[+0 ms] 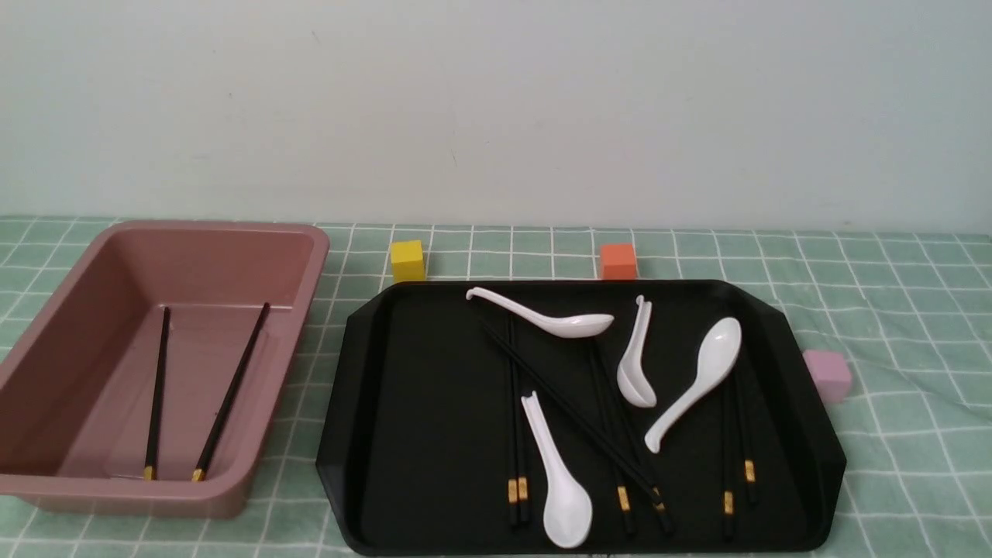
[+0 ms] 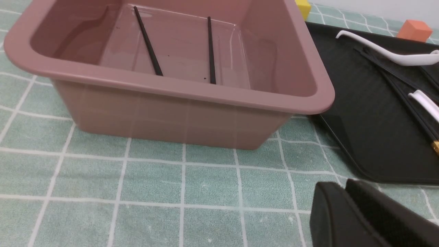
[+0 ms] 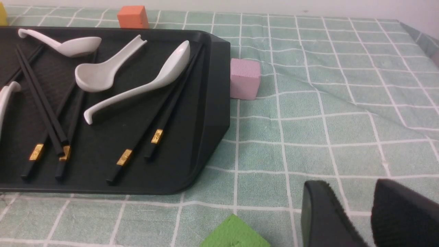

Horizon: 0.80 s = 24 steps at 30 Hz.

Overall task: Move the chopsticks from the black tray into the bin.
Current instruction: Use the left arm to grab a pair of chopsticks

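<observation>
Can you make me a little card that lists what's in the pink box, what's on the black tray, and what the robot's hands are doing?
bin: two chopsticks inside, lying apart
black tray: other chopsticks, some crossing, some under spoons
white spoons: four, all on the tray
behind the tray: yellow block, orange block
right of the tray: pink block
near the right gripper: green block
left gripper: jaws shut, empty
right gripper: jaws open, empty

Black tray (image 1: 418,403): matt plastic. Bin (image 1: 155,496): smooth, semi-matt plastic. Spoons (image 1: 701,372): glossy white ceramic. Chopsticks (image 3: 41,99): smooth blk, gold bands. Counter cloth (image 3: 308,103): matt, terry-like.
</observation>
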### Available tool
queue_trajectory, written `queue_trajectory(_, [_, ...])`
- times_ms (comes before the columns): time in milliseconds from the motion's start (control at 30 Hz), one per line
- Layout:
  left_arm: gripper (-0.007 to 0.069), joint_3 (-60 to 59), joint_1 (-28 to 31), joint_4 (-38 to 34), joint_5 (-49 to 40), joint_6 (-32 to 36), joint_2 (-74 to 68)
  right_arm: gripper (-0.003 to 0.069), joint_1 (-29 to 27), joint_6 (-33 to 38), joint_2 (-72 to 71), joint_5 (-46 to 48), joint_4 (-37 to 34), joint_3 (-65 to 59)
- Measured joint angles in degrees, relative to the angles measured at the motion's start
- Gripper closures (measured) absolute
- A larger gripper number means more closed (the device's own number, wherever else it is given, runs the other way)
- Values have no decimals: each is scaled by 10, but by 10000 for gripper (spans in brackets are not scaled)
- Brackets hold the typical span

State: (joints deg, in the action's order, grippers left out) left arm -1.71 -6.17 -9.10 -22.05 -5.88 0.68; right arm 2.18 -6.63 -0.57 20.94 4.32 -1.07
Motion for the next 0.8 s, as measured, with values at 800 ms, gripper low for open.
queue_trajectory(800, [531, 0, 0, 0, 0, 0, 0, 419, 0, -153, 0, -116, -26, -3])
